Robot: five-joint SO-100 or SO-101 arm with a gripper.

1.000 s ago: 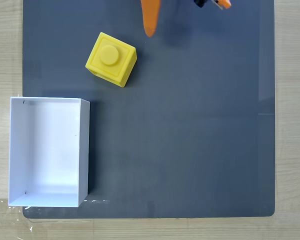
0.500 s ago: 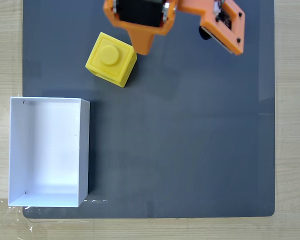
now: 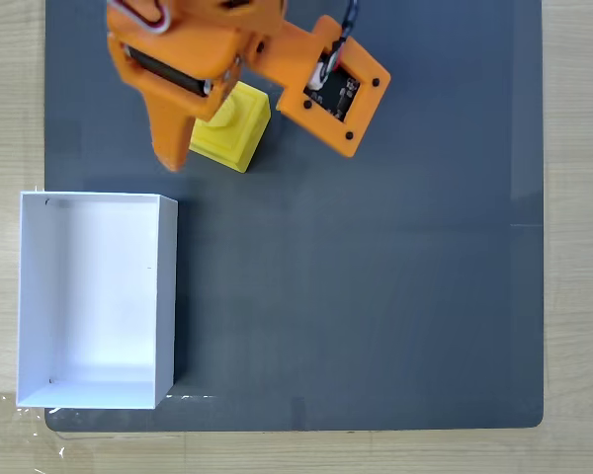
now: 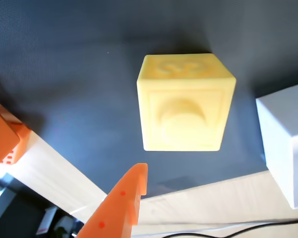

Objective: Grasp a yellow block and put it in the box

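Observation:
The yellow block (image 3: 235, 136) sits on the dark mat near the top of the fixed view, its upper part covered by the orange arm. One long orange finger (image 3: 166, 138) points down just left of the block, apart from it. In the wrist view the block (image 4: 186, 101) lies studded face toward me, beyond the tip of the lower finger (image 4: 124, 198). My gripper (image 4: 77, 153) is open with nothing between its jaws, and the block is outside the gap. The white box (image 3: 89, 296) stands open-topped at the lower left, and its corner (image 4: 285, 144) shows at the right in the wrist view.
The dark grey mat (image 3: 376, 296) covers most of the light wooden table (image 3: 10, 99). The orange wrist camera housing (image 3: 334, 87) hangs to the right of the block. The mat's edge and the wood (image 4: 198, 198) run close below the block in the wrist view.
The arm has swung in from the top edge, down and to the left, and now covers part of the block. The block and box have not moved.

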